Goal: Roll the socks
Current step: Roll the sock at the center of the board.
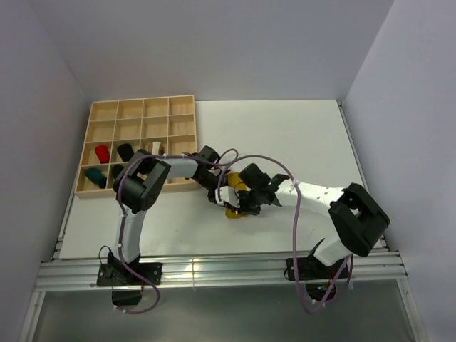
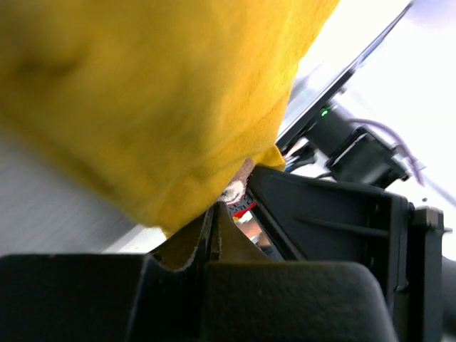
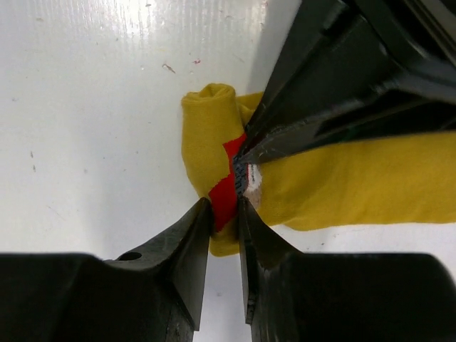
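A mustard yellow sock (image 1: 233, 211) with a red patch (image 3: 226, 187) lies on the white table between both grippers. My right gripper (image 3: 225, 206) is shut on its folded end, pinching the red patch. My left gripper (image 2: 214, 210) comes in from the other side, its fingers (image 3: 306, 107) meeting at the same spot, shut on the sock's fabric. In the left wrist view the yellow sock (image 2: 142, 92) fills the upper left, right at the fingertips. In the top view the left gripper (image 1: 219, 191) and the right gripper (image 1: 239, 202) nearly touch over the sock.
A wooden compartment tray (image 1: 135, 108) stands at the back left. It holds rolled socks: red (image 1: 102, 153), black (image 1: 125, 151), white (image 1: 156, 147), teal (image 1: 95, 174). The left arm's forearm reaches past the tray's front right corner.
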`<state>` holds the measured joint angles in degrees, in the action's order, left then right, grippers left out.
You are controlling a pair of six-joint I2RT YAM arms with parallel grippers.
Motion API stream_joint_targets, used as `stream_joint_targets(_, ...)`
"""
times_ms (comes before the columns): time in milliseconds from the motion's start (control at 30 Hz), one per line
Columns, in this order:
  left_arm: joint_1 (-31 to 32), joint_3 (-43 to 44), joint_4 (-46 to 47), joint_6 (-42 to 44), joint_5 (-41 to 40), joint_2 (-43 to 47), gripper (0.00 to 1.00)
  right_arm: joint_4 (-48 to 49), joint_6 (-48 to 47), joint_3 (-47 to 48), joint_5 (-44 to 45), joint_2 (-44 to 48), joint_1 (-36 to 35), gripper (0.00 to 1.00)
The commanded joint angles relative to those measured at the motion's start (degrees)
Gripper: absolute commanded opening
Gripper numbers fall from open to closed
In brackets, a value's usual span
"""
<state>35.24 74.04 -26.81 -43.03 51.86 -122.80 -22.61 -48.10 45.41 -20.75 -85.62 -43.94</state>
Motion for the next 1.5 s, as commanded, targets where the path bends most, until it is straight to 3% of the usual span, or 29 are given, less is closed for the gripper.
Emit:
stream_joint_targets(0,-1.32,-5.21,10.09,-10.91,-4.04,2.83,0.01,-5.16,1.95,2.22,-5.17,-1.47,3.59,0.28)
stream_joint_targets(300,-1.49,-11.46,22.83,-16.91,-10.00,7.66,0.05,-20.53,-3.49,13.02,-14.75,-11.48,12.64,0.28)
stream_joint_targets(633,-1.14,-21.91,43.66,-24.47,-17.49,15.13,0.06,-37.14,-10.52,26.83,-22.14,-27.30,17.92,0.28)
stream_joint_targets(733,-0.44,-23.67,45.52,-23.69,-20.03,16.80,0.05,-43.02,-12.54,30.96,-23.10,-31.25,18.89,0.28)
stream_joint_targets(967,0.70,-27.28,49.12,-16.49,-29.52,23.04,0.08,-46.20,-12.90,35.45,-23.89,-35.40,19.60,0.28)
stream_joint_targets(1167,1.58,-29.83,49.39,-2.89,-39.63,29.28,0.27,-50.24,-14.31,37.38,-24.86,-38.12,19.77,0.29)
stream_joint_targets(1467,9.30,-34.75,54.75,15.33,-42.45,35.09,0.35,-53.50,-14.13,39.84,-25.04,-40.76,20.83,0.28)
